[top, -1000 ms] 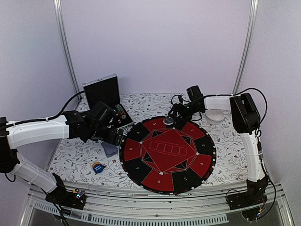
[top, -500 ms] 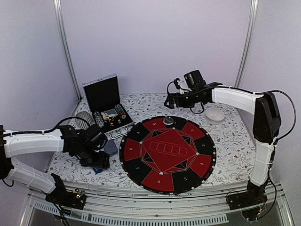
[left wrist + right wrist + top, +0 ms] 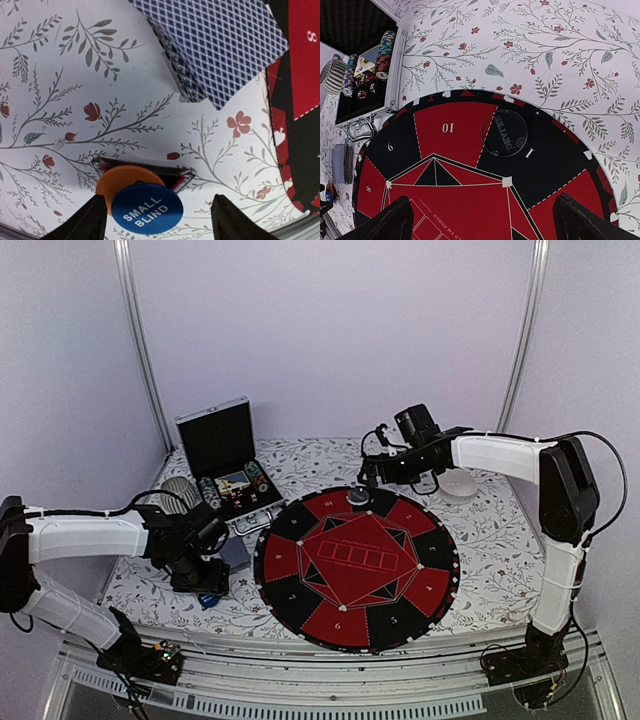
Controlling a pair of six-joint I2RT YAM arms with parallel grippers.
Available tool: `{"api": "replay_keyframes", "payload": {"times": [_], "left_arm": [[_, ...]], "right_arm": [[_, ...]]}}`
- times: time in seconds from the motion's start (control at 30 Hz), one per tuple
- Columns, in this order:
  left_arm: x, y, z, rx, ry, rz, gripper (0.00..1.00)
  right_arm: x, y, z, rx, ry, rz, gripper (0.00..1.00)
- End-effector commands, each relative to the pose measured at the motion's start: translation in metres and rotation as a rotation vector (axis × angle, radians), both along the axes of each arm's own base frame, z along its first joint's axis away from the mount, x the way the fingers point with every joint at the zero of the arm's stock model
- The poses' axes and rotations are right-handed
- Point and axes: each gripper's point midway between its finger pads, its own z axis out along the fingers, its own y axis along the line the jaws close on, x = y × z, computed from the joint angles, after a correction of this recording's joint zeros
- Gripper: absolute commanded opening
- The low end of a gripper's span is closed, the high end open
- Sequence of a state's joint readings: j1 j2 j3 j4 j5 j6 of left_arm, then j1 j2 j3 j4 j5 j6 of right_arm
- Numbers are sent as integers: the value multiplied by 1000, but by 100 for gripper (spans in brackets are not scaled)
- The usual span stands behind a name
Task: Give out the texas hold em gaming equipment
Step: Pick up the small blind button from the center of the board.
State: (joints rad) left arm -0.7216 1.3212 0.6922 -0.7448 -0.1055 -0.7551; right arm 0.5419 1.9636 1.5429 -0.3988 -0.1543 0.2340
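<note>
The blue blind button (image 3: 147,209), lettered SMALL BLIND, lies on the flowered bench (image 3: 60,100), overlapping an orange blind button (image 3: 116,181). A small black triangular marker (image 3: 172,175) shows from under both. The left tool (image 3: 157,200) is low over them with its fingers spread, one on each side of the blue button and pinching nothing. Whether either finger touches the button cannot be told. Near the buttons sits a stack of grey-blue-backed playing cards (image 3: 220,45), slightly fanned, its corner just beside the edge of the round red-and-black mat (image 3: 297,65). Farther back stands the silver-edged black case (image 3: 395,65), lid up, with rows of striped poker chips (image 3: 385,50) lying in it, and a grey striped cup (image 3: 180,490) just left of it. On the mat's far rim, between the numbers 10 and 1, rests a clear round dealer disc (image 3: 504,132). The right tool (image 3: 485,220) hovers above that part of the mat, fingers wide apart and empty. A white bowl (image 3: 458,483) sits on the bench beyond the mat, under the right arm.
</note>
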Motion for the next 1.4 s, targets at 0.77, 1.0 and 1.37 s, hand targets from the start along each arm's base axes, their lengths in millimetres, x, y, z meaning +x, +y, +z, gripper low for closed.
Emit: {"api": "replay_keyframes", "payload": {"times": [0.77, 1.0, 1.37], "left_arm": [[-6, 2, -10, 51, 9, -18, 66], [-4, 0, -6, 105, -1, -47, 68], [-12, 1, -7, 136, 36, -55, 68]], "right_arm": [[-4, 3, 0, 7, -7, 36, 99], [-4, 5, -1, 14, 0, 45, 99], [-5, 6, -3, 12, 1, 56, 99]]}}
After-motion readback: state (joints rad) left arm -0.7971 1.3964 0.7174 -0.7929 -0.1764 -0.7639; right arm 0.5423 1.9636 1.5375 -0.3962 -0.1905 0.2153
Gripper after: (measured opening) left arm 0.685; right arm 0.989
